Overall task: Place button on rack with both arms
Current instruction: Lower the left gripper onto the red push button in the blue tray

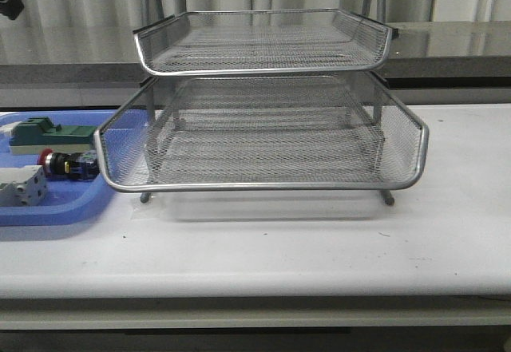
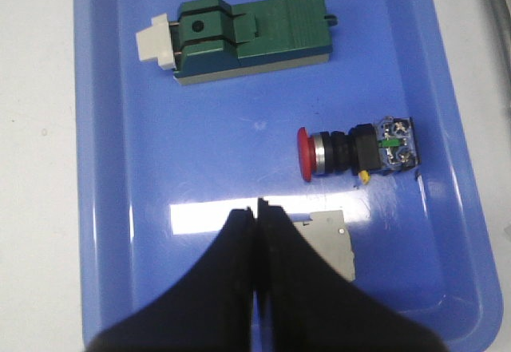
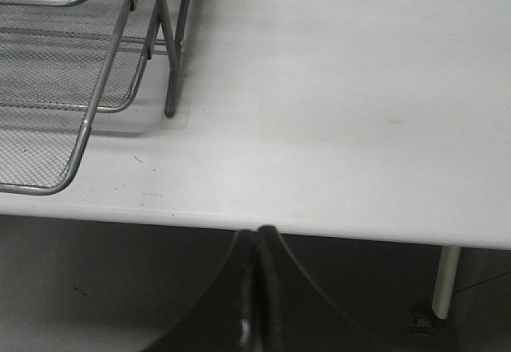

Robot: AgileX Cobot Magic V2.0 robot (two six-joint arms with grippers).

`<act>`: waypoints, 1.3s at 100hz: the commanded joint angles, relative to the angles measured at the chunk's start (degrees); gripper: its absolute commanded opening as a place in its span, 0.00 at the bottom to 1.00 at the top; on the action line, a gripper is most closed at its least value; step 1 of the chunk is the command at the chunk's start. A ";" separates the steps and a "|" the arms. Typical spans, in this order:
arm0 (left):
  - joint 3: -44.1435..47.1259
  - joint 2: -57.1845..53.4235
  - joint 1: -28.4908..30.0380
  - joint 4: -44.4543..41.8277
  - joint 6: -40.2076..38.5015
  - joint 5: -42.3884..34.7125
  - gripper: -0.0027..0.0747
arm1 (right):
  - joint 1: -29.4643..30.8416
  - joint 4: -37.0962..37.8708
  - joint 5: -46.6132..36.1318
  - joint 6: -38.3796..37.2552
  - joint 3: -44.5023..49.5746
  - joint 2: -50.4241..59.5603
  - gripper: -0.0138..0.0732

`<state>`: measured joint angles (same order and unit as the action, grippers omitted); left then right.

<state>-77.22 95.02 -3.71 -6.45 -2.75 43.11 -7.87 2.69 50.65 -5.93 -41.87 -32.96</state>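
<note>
Blue tray holds the red-capped push-button (image 2: 357, 152) just beyond the left tool (image 2: 257, 208), fingers pressed together, awaiting pickup.

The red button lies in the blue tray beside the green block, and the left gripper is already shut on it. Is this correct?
Not quite. The left gripper is shut but holds nothing; the button lies apart from it in the blue tray, near the green block, as the left wrist view shows.
</note>
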 commanded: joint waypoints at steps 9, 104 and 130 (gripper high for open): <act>-2.50 -2.42 -0.38 -0.85 4.02 -0.11 0.27 | 0.03 0.88 -3.41 -0.11 -2.00 -0.01 0.08; -14.58 5.66 -0.52 3.34 22.58 3.26 0.77 | 0.03 0.88 -3.35 -0.11 -2.00 -0.01 0.08; -28.67 17.64 -0.52 15.05 46.33 17.51 0.77 | 0.03 0.88 -3.35 -0.11 -2.00 -0.01 0.08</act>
<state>-100.43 112.69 -3.89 5.37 35.75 57.14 -7.87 2.69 50.75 -5.93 -41.87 -32.96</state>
